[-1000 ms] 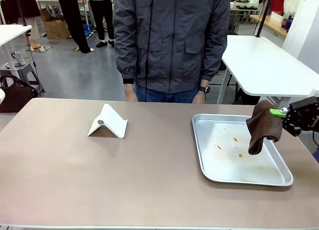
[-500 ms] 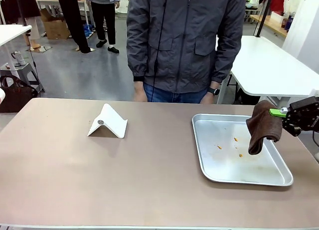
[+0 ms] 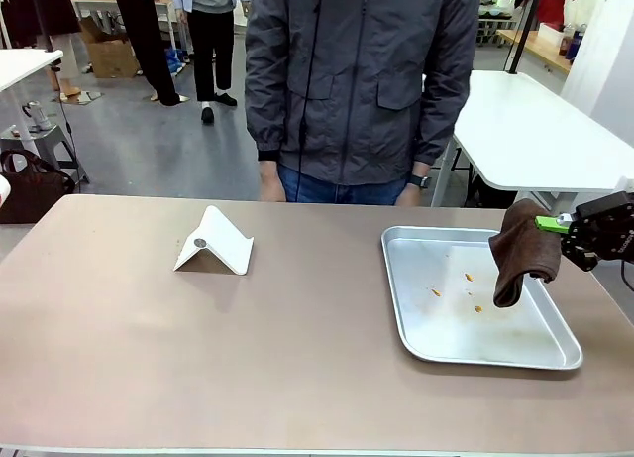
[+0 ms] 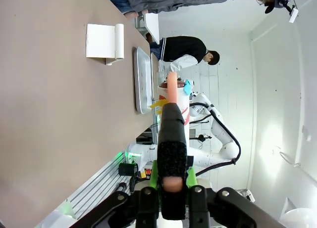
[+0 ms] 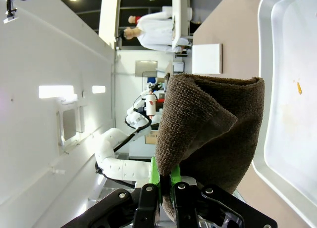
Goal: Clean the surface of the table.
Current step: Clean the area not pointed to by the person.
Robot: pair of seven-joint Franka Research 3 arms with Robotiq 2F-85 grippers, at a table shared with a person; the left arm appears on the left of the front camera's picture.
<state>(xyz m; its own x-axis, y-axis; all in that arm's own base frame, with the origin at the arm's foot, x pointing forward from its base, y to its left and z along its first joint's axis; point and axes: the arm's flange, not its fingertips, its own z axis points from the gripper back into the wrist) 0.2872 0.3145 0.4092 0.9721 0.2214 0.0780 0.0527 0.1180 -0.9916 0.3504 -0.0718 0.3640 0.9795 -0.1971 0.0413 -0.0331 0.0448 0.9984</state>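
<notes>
I see my right end effector (image 3: pixel 550 223) pinching a brown cloth (image 3: pixel 519 256) over the right side of the tray (image 3: pixel 414 340) on the desk (image 3: pixel 198 363). My left end effector (image 4: pixel 172 116) is closed tight.

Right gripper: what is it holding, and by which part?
The right gripper holds a brown cloth, pinched at its top edge; the rest hangs over the tray.

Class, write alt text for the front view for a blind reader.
The right gripper's fingers pinch a brown cloth hanging over the right side of a silver tray flecked with orange crumbs. The tray and a white folded stand sit on a brown table; a person in a dark jacket stands behind.
</notes>
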